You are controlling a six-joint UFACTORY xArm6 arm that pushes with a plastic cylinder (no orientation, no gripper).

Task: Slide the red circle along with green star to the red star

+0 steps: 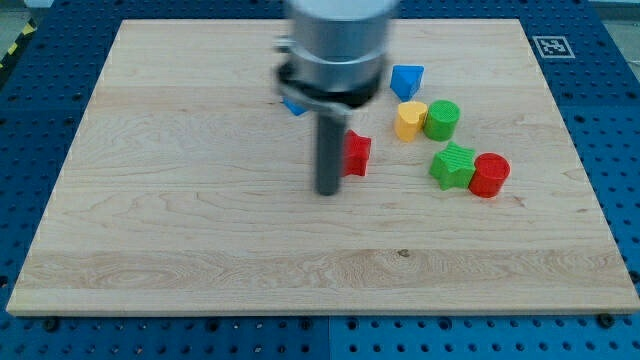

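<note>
Blocks sit in the desk's (200,240) right half, toward the top edge. The red circle (490,175) lies nearest the right edge, touching the green star (453,165) on its left side. The red star (356,153) lies well apart from that pair, toward the desk's middle, partly hidden behind the rod (329,150).

Near the top edge stands a blue block (406,80), its shape hard to make out. Just below it a yellow block (410,120) and a green circle (442,119) touch side by side, the yellow one on the left. Another blue block (294,104) peeks out left of the arm's grey body (335,50), mostly covered, shape unclear.

My tip (327,191) rests on the desk just below and left of the red star, close beside it; whether they touch I cannot tell. It stands far from the red circle and green star, with bare wood between. The tool is a plain rod with nothing to open or close, and it holds nothing
</note>
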